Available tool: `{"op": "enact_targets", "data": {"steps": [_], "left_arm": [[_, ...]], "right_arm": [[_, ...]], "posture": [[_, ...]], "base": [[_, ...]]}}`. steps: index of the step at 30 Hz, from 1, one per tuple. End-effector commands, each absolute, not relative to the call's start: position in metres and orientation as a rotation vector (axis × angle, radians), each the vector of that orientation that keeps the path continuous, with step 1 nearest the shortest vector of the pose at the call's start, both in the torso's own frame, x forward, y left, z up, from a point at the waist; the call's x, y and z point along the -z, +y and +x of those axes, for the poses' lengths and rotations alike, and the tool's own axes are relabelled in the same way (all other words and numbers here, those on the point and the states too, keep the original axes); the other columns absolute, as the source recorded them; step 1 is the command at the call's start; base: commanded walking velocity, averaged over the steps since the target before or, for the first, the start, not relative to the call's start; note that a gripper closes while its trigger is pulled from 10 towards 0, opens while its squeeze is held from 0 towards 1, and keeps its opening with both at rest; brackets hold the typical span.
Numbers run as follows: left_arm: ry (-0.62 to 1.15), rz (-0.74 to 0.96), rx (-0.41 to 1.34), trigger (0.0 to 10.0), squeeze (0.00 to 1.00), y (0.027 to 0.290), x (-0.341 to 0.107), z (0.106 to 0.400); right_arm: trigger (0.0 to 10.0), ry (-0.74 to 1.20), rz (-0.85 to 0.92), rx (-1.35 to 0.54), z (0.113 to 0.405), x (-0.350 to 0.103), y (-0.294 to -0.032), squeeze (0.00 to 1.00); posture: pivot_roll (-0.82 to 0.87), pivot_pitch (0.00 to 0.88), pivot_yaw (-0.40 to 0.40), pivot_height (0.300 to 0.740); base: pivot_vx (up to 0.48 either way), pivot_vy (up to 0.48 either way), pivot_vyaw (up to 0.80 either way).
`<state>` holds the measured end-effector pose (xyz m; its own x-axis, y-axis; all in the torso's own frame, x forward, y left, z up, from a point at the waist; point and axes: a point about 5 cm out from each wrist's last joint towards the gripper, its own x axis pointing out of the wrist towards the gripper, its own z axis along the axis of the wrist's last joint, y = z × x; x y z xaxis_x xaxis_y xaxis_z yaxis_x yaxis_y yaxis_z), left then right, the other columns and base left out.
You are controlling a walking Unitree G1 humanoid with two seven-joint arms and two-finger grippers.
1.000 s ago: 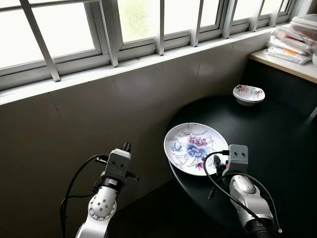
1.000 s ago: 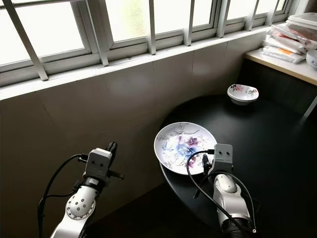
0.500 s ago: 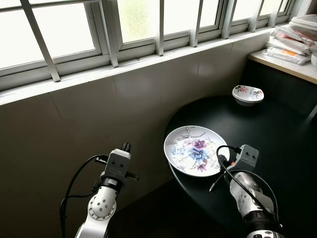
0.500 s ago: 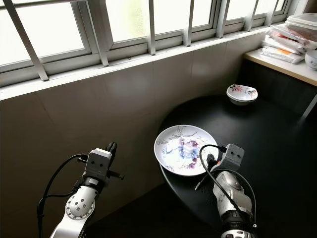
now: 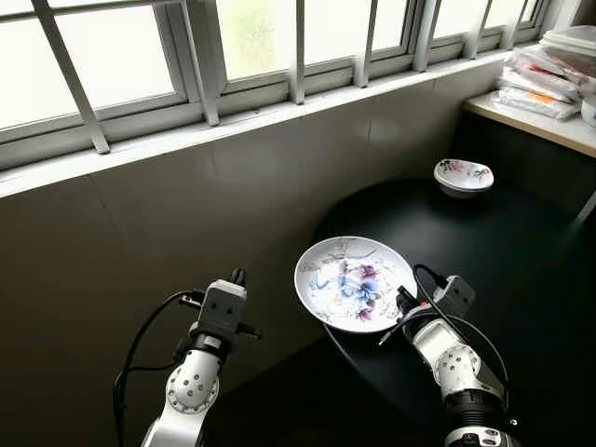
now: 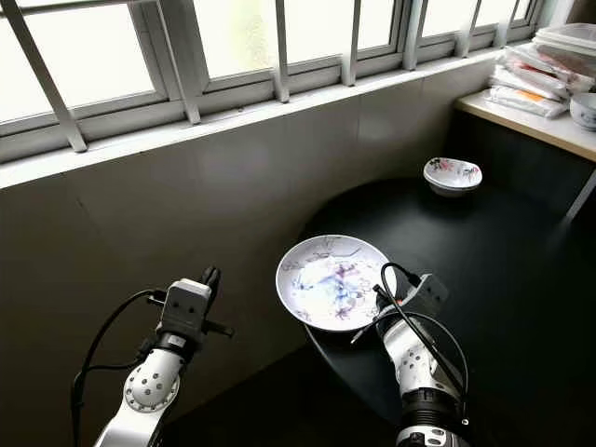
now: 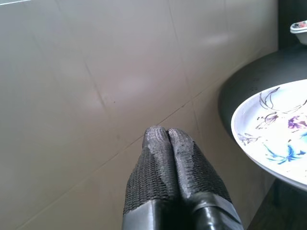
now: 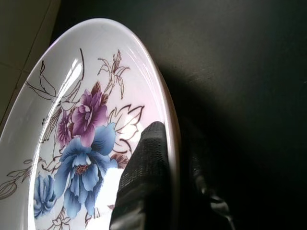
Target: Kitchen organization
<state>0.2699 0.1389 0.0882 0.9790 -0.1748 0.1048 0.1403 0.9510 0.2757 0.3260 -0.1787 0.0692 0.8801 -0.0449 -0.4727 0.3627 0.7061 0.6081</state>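
Floral plate (image 5: 354,284) gripped at its rim by right pincer (image 5: 402,303); left pincer (image 7: 167,139) closed.

floral plate (image 5: 355,283) | white, blue-purple flowers | resting on round black table (image 5: 521,270) edge

There is one plate (image 5: 354,295), some bowls (image 5: 463,176), one round black table (image 5: 521,251) and two grippers: the left (image 7: 166,135) and the right (image 8: 165,158). Some packets (image 5: 549,79) lie stacked; I cannot count them.
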Motion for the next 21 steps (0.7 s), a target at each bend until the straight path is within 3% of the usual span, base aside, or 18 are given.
{"op": "enact_targets", "data": {"steps": [1,6,8,19,21], "left_arm": [[-0.111,0.282,0.167,10.0,0.0,0.138,-0.086,0.271],[-0.112,0.282,0.166,10.0,0.0,0.138,-0.086,0.271],[-0.112,0.281,0.164,10.0,0.0,0.138,-0.086,0.271],[-0.057,0.282,0.107,10.0,0.0,0.153,-0.076,0.266],[-0.046,0.292,0.095,10.0,0.0,0.157,-0.075,0.265]], "right_arm": [[0.0,0.477,0.784,0.253,0.322,-0.065,-0.178,0.0],[0.0,0.329,0.818,0.19,0.331,-0.09,-0.177,0.0],[0.0,0.235,0.792,0.084,0.335,-0.109,-0.17,0.0],[0.0,0.046,0.459,-0.117,0.325,-0.134,-0.15,0.0],[0.0,0.031,0.345,-0.161,0.322,-0.134,-0.145,0.0]], "posture": [[-0.08,0.0,0.034,0.74],[-0.09,0.0,0.034,0.74],[-0.09,0.0,0.035,0.74],[-0.08,0.0,0.04,0.74],[-0.09,0.0,0.041,0.74]], "base": [[0.0,0.0,0.0],[0.0,0.0,0.0],[0.0,0.0,0.0],[0.0,0.0,0.0],[0.0,0.0,0.8]]}}
